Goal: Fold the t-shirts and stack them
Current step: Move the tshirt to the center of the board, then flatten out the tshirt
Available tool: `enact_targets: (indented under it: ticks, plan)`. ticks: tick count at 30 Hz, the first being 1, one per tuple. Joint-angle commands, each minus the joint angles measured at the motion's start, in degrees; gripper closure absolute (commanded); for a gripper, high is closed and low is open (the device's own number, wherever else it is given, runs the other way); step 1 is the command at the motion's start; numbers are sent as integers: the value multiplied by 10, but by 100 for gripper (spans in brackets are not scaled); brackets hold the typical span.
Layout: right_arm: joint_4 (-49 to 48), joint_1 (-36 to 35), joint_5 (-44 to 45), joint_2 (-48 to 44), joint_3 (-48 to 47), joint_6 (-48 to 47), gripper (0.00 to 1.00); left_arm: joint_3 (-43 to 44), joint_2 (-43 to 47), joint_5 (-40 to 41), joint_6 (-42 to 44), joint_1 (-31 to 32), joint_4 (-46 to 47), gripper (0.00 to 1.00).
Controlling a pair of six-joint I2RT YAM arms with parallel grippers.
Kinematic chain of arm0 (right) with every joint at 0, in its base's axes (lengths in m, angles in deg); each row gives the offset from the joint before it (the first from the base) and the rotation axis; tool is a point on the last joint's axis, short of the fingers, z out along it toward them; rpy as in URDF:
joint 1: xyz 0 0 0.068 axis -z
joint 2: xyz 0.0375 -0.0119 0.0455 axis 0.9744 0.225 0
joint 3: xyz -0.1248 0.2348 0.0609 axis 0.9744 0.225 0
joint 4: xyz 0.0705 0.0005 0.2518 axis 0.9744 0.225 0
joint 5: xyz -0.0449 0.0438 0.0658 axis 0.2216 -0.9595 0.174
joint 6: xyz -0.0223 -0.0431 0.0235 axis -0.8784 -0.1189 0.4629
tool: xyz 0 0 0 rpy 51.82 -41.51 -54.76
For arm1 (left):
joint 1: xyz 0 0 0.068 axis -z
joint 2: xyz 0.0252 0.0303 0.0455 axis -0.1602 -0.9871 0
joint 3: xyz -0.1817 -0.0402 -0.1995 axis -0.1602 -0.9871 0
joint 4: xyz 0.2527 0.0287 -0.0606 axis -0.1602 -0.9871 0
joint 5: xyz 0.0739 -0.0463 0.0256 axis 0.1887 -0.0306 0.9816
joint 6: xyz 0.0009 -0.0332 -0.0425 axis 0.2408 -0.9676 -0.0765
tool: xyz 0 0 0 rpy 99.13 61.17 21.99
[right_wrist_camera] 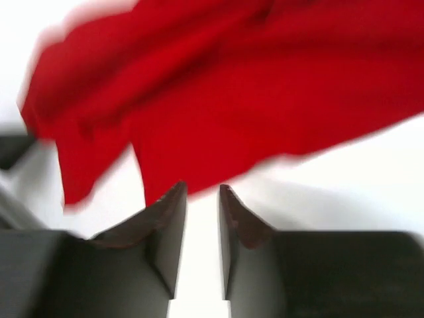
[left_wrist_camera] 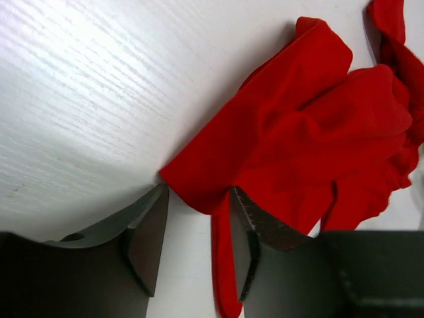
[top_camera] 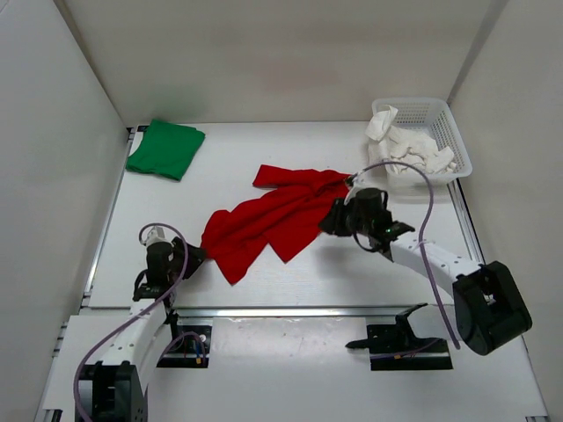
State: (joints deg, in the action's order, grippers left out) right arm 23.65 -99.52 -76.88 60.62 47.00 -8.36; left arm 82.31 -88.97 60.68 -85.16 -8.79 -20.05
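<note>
The red t-shirt (top_camera: 273, 220) lies crumpled and spread across the middle of the table. A folded green t-shirt (top_camera: 165, 148) rests at the far left. The white t-shirt (top_camera: 409, 149) is bunched inside the basket. My left gripper (top_camera: 195, 257) is at the red shirt's near-left corner. In the left wrist view it (left_wrist_camera: 199, 199) is open, with a hanging strip of the red shirt (left_wrist_camera: 318, 132) between its fingers and unclamped. My right gripper (top_camera: 330, 218) is at the shirt's right edge. Seen from the right wrist, it (right_wrist_camera: 202, 192) stands narrowly open over bare table, with the red cloth (right_wrist_camera: 252, 86) just ahead.
A white plastic mesh basket (top_camera: 457, 145) stands at the far right corner. White walls close in the table on the left, back and right. Two black mounts sit on the near ledge by the arm bases.
</note>
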Motion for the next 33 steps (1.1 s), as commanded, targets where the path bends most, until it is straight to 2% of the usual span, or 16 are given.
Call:
enact_targets:
  ticks: [1, 6, 10, 15, 18, 20, 22, 23, 24, 25, 26, 28, 29, 33]
  plan:
    - [-40, -65, 23, -25, 44, 4, 73, -21, 0, -15, -50, 5, 62, 47]
    - [-36, -178, 50, 55, 15, 15, 60, 8, -23, 22, -42, 57, 64, 49]
    - [-3, -267, 171, 107, -21, -8, 49, 9, 10, 42, -20, 53, 53, 48]
    - [68, -311, 262, 194, -103, -27, 47, 1, -23, 21, -5, 38, 75, 44]
    - [123, -330, 317, 225, -138, -32, 46, 0, -50, 25, -4, 54, 100, 42]
    - [147, -336, 341, 251, -150, -37, 49, 2, -75, 26, -7, 58, 114, 42]
    - [163, -343, 350, 266, -156, -36, 56, 8, -93, 34, -9, 62, 135, 43]
    - [164, -344, 353, 272, -157, -33, 71, 14, -108, 35, -9, 61, 143, 45]
    - [170, -342, 355, 274, -154, -30, 86, 21, -113, 28, -10, 61, 149, 55]
    - [172, -335, 356, 274, -146, -26, 91, 24, -132, 22, -12, 58, 157, 66]
    - [170, -332, 354, 268, -133, -23, 98, 36, -143, 25, -9, 60, 159, 71]
    - [173, -323, 358, 220, -104, -18, 100, 83, -156, 27, -3, 63, 149, 93]
    - [172, -314, 356, 207, -78, -17, 100, 99, -162, 28, 3, 63, 129, 98]
    - [206, -264, 332, 64, -4, -17, 100, 278, -187, 53, 69, 77, 34, 100]
